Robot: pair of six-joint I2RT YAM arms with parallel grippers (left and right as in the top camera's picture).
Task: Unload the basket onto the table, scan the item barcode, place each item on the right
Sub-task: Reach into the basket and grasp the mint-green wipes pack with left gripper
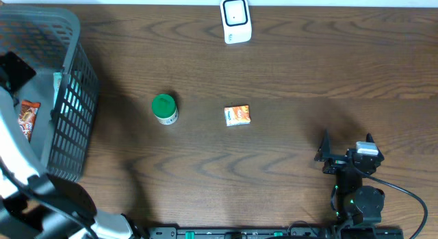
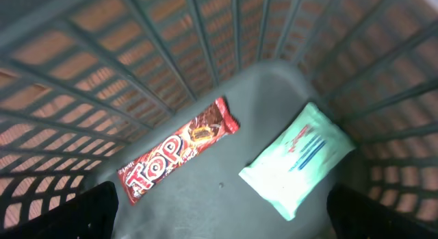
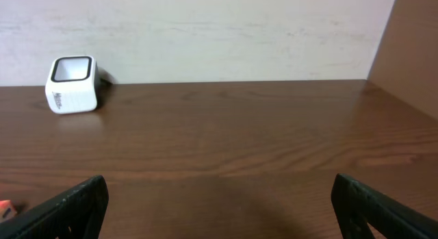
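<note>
Overhead: dark brown wooden table (image 1: 287, 68); at nine o'clock, a grey plastic lattice basket (image 1: 68, 116); at twelve o'clock, hard by the far edge, a small white box-shaped scanner (image 1: 235, 20) with a dark window on top; near the middle, a small orange cardboard box (image 1: 237, 115) lying flat, and at its nine o'clock, apart from it, a round white jar with a green lid (image 1: 164, 107), upright.

Down inside the basket, from the left wrist camera: a long red chocolate bar wrapper (image 2: 179, 148) lettered "Top", flat on the grey floor, slanting from seven to one o'clock; at its three o'clock, close by but not touching, a pale green soft plastic packet (image 2: 298, 159) with red and blue print.

Left gripper (image 2: 219, 194) above the basket floor, jaws spread wide, nothing between them, touching neither wrapper nor packet.

Right gripper (image 3: 219, 187) at five o'clock of the table, low over bare wood, jaws likewise wide apart and empty; scanner at its eleven o'clock; well apart from box and jar.

Barcodes too small or hidden to make out.
</note>
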